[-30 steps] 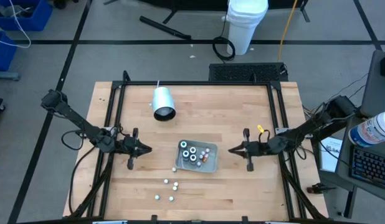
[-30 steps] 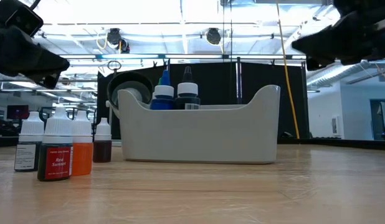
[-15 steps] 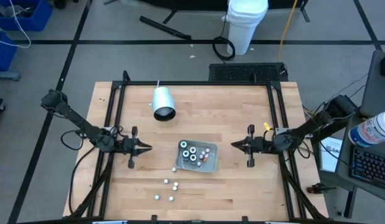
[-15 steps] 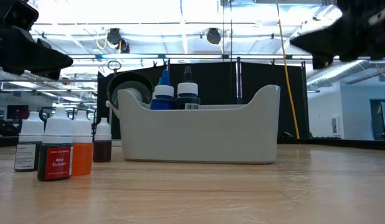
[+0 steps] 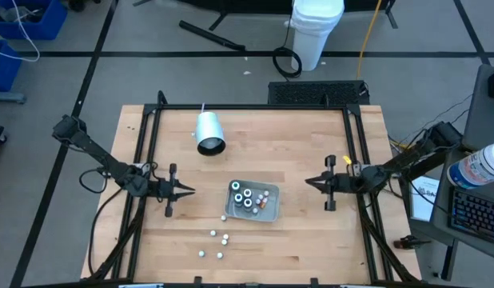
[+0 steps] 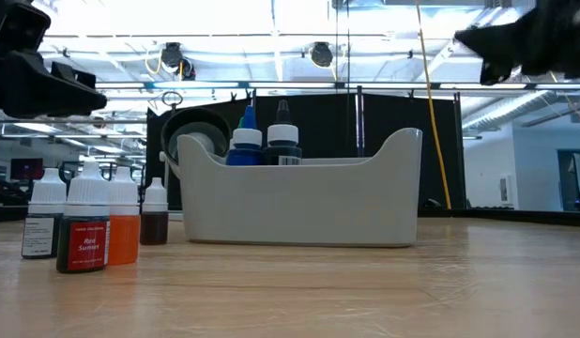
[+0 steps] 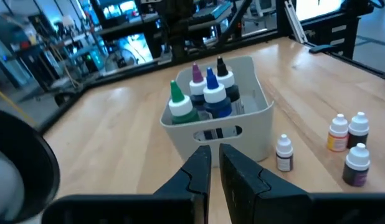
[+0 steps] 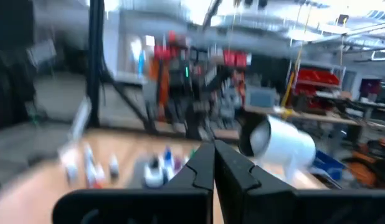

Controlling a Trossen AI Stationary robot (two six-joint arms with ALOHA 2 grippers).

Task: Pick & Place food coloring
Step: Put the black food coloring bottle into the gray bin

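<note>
A: Start with the big things. Where does everything sit?

B: The table [image 5: 311, 240] carries a white lamp standing upright at the far left. Mid-table stands the tray [image 7: 258, 127], with several food coloring bottles [image 7: 205, 93] upright inside it.

A: And the rest?

B: Several loose bottles [image 6: 83, 230] stand on the wood just beside the tray and toward the table's near edge, none touching a gripper.

A: The arms?

B: The left gripper [image 5: 183, 191] hovers left of the tray, pointing at it, its jaws nearly together with only a thin gap and nothing between them. The right gripper [image 5: 312, 182] hangs well to the right of the tray, fully pinched shut and empty.

A: What could go wrong from here?

B: As I judge it, a descent with jaws this narrow would knock a bottle over instead of straddling it. The loose ones stand close together, so one finger could topple a neighbour. A low approach from the left could also shove the light tray.
</note>
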